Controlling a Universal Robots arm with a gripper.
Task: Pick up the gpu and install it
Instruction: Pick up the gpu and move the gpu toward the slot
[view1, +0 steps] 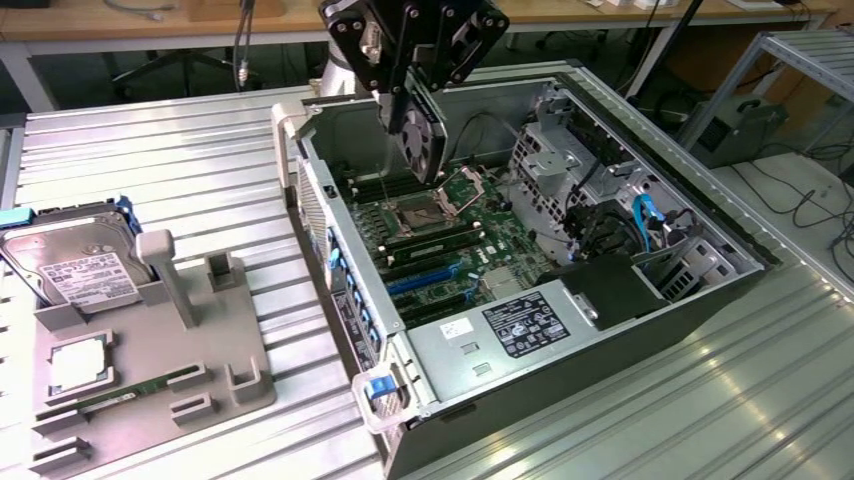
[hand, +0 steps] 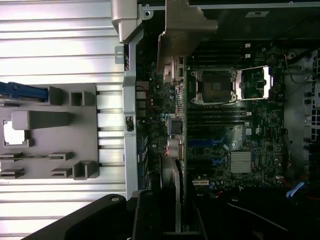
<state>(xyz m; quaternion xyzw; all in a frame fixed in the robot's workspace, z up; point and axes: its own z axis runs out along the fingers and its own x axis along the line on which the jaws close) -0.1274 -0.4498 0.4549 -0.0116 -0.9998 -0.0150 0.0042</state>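
Gripper (view1: 411, 95) clamped on the gpu (view1: 422, 148), dangling upright at top centre above the open case (view1: 574, 400). Looks slightly tilted, hard to tell; off-angle it'd miss the slot (view1: 430, 278) and scrape the motherboard (view1: 501, 240).

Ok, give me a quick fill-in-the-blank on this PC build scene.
1. The gripper is shut on the ___.
2. It hangs over the ___ inside the open computer case.
3. The white-labelled ___ sits on the grey tray.
Missing: gpu; motherboard; hard drive.
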